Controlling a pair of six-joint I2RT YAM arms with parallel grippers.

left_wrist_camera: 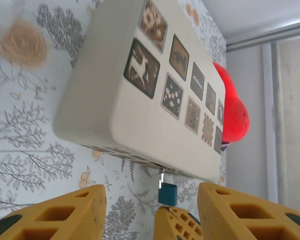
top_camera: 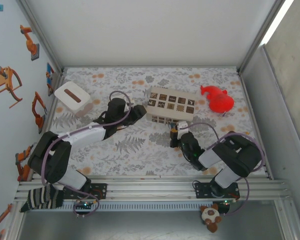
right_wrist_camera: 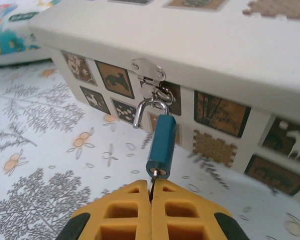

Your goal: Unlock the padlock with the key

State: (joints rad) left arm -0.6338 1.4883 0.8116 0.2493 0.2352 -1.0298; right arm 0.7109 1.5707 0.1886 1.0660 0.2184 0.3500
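Right jaws: pinched on key (right_wrist_camera: pixel 152 182) in padlock (right_wrist_camera: pixel 161 145) | left jaws: spread, facing box (left_wrist_camera: pixel 140 100)

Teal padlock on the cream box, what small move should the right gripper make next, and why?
Probably opening the jaws to let go of the small key. The right gripper is shut on the key in the keyhole, and the shackle's left leg seems free of the body, so the lock looks released.
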